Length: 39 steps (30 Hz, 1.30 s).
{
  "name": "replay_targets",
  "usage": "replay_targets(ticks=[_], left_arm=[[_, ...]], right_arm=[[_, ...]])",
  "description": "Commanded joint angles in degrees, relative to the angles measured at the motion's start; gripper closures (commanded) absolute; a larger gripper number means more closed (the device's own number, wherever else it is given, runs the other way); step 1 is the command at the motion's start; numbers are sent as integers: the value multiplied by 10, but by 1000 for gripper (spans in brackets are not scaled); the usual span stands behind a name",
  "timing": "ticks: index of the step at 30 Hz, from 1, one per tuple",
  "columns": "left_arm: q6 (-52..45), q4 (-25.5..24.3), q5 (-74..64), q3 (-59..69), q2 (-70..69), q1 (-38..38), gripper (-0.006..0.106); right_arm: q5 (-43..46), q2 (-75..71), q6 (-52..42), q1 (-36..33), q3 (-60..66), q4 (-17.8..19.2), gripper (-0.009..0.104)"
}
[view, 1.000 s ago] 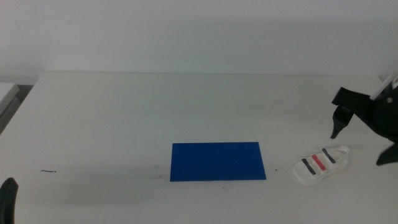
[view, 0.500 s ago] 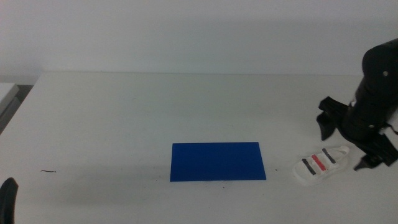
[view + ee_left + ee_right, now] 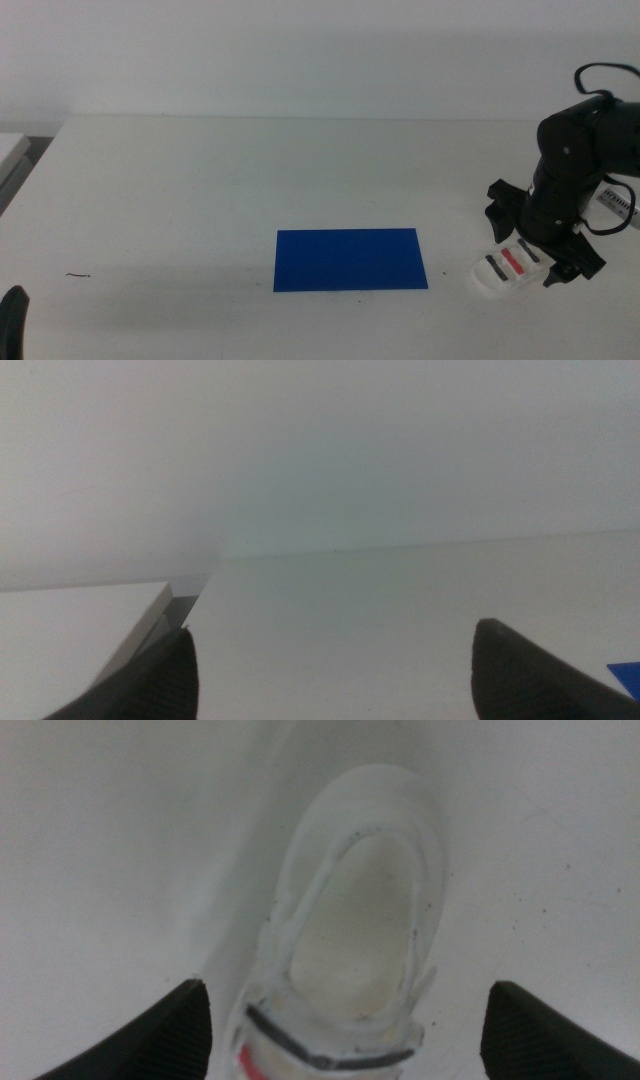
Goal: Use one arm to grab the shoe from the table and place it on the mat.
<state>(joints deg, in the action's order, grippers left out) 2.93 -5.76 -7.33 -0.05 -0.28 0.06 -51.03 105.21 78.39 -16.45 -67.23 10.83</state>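
Observation:
The shoe [image 3: 507, 266], small and white with two dark straps and a red one, lies on the white table [image 3: 200, 190] just right of the blue mat [image 3: 350, 259]. My right gripper [image 3: 541, 240] hangs open directly over the shoe's heel end, one finger on each side. In the right wrist view the shoe [image 3: 350, 930] fills the space ahead of the right gripper [image 3: 350, 1020], its heel opening facing the camera. The left gripper [image 3: 330, 670] waits open at the table's near left corner, showing as a dark tip [image 3: 12, 318] in the middle view.
A small dark mark [image 3: 78, 275] lies on the table at the near left. A grey ledge [image 3: 12, 150] adjoins the table's left edge. The right arm's cable [image 3: 595, 75] loops above its wrist.
The right arm has swung in from the right edge and come down over the shoe's heel end. The shoe, the mat and the left gripper have not moved.

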Motion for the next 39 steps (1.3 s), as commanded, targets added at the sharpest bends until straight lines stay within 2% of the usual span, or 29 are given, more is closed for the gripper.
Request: replay_targets(ticks=[1, 4, 9, 12, 19, 24, 28, 34, 39], left_arm=[[2, 2, 7, 1, 3, 0, 7], [2, 2, 7, 1, 3, 0, 7], [2, 2, 7, 1, 3, 0, 7], [2, 2, 7, 1, 3, 0, 7], [2, 2, 7, 1, 3, 0, 7], [2, 2, 7, 1, 3, 0, 7], [2, 2, 7, 1, 3, 0, 7], [2, 2, 7, 1, 3, 0, 7], [2, 2, 7, 1, 3, 0, 7]], right_arm=[[-2, 9, 2, -1, -4, 10, 8], [-2, 16, 2, -1, -4, 10, 20], [-8, 19, 15, -1, -4, 10, 71], [-30, 7, 39, -11, -4, 7, 87], [-74, -23, 138, -96, -50, 14, 87], [-144, 26, 186, -181, -156, 21, 87], [-177, 89, 195, -221, -264, 15, 87], [-189, 185, 192, -246, -390, -20, 87], [-189, 199, 210, -250, -397, -57, 87]])
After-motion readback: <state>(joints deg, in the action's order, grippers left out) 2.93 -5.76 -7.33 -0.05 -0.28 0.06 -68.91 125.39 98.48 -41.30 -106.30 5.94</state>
